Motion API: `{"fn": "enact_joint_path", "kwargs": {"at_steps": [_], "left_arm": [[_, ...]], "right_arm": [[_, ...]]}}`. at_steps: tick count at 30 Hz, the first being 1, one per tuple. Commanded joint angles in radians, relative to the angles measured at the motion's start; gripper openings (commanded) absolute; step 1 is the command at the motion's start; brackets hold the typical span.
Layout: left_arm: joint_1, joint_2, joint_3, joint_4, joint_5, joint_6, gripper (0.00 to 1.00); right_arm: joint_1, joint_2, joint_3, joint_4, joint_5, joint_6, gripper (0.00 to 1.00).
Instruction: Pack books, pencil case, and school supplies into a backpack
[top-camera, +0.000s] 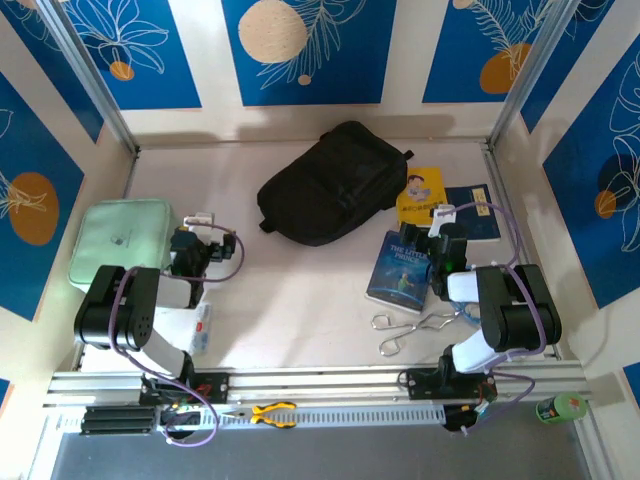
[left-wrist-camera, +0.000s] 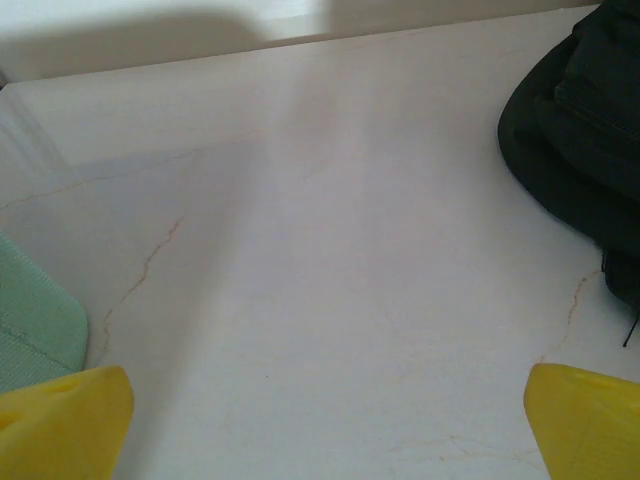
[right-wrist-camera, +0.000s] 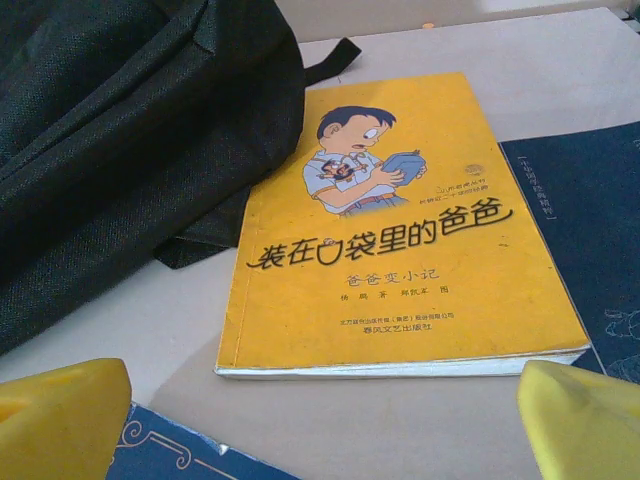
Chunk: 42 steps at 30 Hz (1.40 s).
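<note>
**Table stock, placed from the backpack**

1. Backpack (top-camera: 335, 185): large, black, soft fabric. It lies flat at the far middle of the table (top-camera: 300, 300). No zip opening can be made out.
2. Yellow book (right-wrist-camera: 400, 230): cartoon boy on the cover, lying flat just right of the backpack. Its left edge touches the bag's fabric, and a black strap end lies past its far corner.
3. Navy book (top-camera: 472, 212): lies flat on the far side of the yellow book from the backpack, beside that book.
4. Blue book (top-camera: 400, 270): illustrated cover, lying flat nearer the arms than the backpack and to its right. The right arm hides its right edge from above.
5. Mint-green pouch (top-camera: 120, 240): rounded square, well to the left of the backpack. The left arm is between the two.
6. Metal scissors-like tool (top-camera: 415, 330): farther from the backpack than the blue book, on the arms' side.
7. Left gripper (left-wrist-camera: 325, 425): left of the backpack, over bare table. Its jaws are spread wide and hold nothing. The bag's edge shows at the right of the wrist view.
8. Right gripper (right-wrist-camera: 320, 420): right of the backpack, over the near edge of the yellow book. Its jaws are spread wide and hold nothing.
9. Yellow-handled pliers (top-camera: 272, 413): on the rail by the arm bases, well clear of the backpack.
10. Green bottle-like item (top-camera: 560, 407): at the near right corner.
</note>
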<state>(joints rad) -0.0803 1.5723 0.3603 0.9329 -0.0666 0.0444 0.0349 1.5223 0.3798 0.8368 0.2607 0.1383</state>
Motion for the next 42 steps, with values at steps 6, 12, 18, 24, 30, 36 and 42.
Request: {"fn": "enact_joint_path", "kwargs": {"at_steps": [6, 12, 18, 24, 30, 36, 42], "left_arm": [[0.008, -0.009, 0.017, -0.002, 0.028, 0.014, 1.00], [0.007, -0.009, 0.017, 0.000, 0.028, 0.014, 1.00], [0.008, -0.008, 0.020, -0.006, 0.024, 0.009, 1.00], [0.011, -0.008, 0.022, -0.007, 0.027, 0.006, 1.00], [0.012, -0.006, 0.020, -0.007, 0.028, 0.006, 1.00], [0.012, -0.009, 0.017, 0.000, 0.026, 0.008, 1.00], [0.010, -0.125, -0.015, -0.033, -0.026, -0.006, 1.00]], "right_arm": [[-0.005, 0.000, 0.018, 0.005, -0.008, -0.009, 0.99], [-0.007, 0.001, 0.021, 0.002, -0.013, -0.008, 0.99], [-0.009, 0.001, 0.022, -0.002, -0.017, -0.006, 0.99], [-0.016, 0.001, 0.023, -0.004, -0.035, -0.003, 0.99], [-0.017, 0.001, 0.024, -0.004, -0.035, -0.003, 0.99], [-0.016, -0.003, 0.016, 0.004, -0.038, -0.005, 0.99], [0.003, -0.119, 0.037, -0.118, -0.005, -0.020, 0.99]]}}
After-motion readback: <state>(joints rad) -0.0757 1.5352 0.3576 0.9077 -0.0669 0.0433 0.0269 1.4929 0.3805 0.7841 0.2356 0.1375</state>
